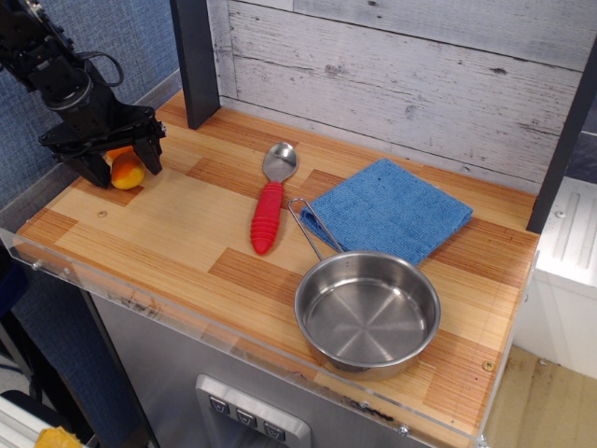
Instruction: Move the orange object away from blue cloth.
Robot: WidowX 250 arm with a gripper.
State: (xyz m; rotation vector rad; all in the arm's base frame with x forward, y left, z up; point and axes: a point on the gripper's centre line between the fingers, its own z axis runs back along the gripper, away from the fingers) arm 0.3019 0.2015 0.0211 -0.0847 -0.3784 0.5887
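Note:
The orange object (128, 175) is a small orange and yellow plush lying on the wooden table (187, 224) at its far left corner. My gripper (123, 167) stands over it, open, with one black finger on each side and small gaps showing. The blue cloth (390, 211) lies flat at the back right of the table, far from the orange object.
A red-handled metal spoon (269, 207) lies in the middle. A steel pan (367, 311) stands at the front right, its wire handle reaching the cloth's left edge. A dark post (194, 61) rises behind the gripper. The table edge is close to the left.

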